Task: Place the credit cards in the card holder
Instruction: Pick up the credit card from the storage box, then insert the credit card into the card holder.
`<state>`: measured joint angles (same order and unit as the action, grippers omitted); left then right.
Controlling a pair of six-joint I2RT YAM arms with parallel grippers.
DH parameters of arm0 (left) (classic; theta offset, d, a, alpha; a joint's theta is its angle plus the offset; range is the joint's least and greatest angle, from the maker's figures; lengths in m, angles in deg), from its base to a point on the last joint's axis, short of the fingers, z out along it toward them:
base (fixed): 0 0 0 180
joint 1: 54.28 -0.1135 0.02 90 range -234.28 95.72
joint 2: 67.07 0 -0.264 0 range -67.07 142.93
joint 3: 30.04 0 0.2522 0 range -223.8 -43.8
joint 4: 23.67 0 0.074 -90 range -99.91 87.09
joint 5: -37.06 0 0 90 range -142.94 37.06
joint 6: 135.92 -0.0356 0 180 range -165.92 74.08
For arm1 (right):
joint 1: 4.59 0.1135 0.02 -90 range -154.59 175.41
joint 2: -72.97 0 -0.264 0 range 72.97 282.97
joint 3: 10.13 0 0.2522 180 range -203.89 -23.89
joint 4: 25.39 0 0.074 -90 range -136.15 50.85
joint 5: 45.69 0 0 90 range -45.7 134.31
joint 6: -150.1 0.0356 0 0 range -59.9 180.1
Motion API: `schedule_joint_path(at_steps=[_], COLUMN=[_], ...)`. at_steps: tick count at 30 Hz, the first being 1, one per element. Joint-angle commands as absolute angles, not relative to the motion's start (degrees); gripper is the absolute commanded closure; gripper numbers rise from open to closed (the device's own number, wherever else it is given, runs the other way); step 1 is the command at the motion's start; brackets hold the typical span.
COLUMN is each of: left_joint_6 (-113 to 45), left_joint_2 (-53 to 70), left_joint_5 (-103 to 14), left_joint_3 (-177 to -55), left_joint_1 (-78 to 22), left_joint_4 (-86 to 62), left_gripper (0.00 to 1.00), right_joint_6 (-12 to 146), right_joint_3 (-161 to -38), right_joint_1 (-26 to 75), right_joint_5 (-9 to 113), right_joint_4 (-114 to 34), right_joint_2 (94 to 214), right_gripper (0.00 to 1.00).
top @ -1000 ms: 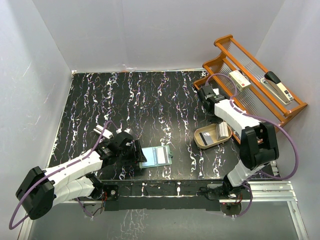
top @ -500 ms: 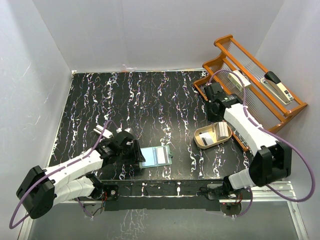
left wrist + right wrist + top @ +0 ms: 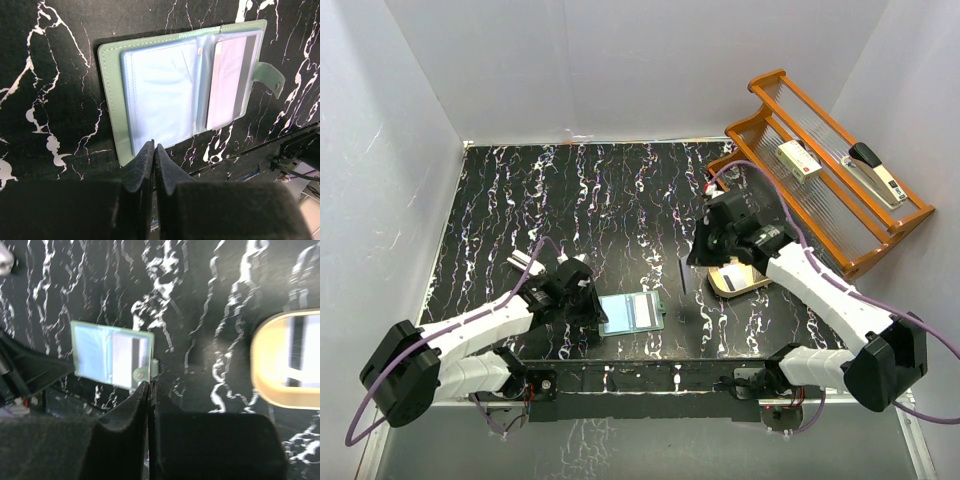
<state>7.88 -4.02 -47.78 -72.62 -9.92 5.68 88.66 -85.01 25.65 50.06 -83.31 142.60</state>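
A black marbled table (image 3: pixel 520 220) fills the room's floor, with a wooden rack (image 3: pixel 750 128) at its far right corner. Two white arms reach in from the near edge. The right arm (image 3: pixel 820 285) stretches over a tan tray (image 3: pixel 730 283), where spare cards (image 3: pixel 305 347) wait. Its gripper (image 3: pixel 149 385) hangs between the tray and the wallet, fingers pressed together. A card is caught between them. The green wallet (image 3: pixel 110 100) lies open and flat near the front middle, so its clear pockets face up for loading. One pale card (image 3: pixel 225 85) already sits in the pocket by the snap tab. The left gripper (image 3: pixel 152 149) is closed at the wallet's edge, its fingertips just above the cover.
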Motion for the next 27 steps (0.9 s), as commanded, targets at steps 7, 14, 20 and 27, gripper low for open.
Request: schedule_joint_path(at_steps=[7,14,20,27], left_joint_6=[8.64,9.91,10.06,10.52], left_joint_2=[-0.74,0.56,0.58,-2.19], left_joint_5=[-45.74,-45.27,-45.52,-46.62], left_joint_3=[-71.12,-69.68,-69.64,-71.59], left_joint_1=[-10.17,-10.22,-10.26,-10.24], left_joint_4=[1.47,0.06,0.60,4.59], left_gripper=[1.00,1.00,1.00,0.96], right_joint_6=[97.67,98.11,99.87,100.73], right_joint_3=[-78.95,-77.14,-74.78,-72.38], right_joint_1=[33.53,34.93,35.41,36.95], right_joint_5=[57.89,60.71,65.28,67.52], right_joint_4=[-66.20,-61.91,-56.35,-51.83], right_joint_2=[144.95,148.76,152.09,155.58], right_gripper=[1.00,1.00,1.00,1.00])
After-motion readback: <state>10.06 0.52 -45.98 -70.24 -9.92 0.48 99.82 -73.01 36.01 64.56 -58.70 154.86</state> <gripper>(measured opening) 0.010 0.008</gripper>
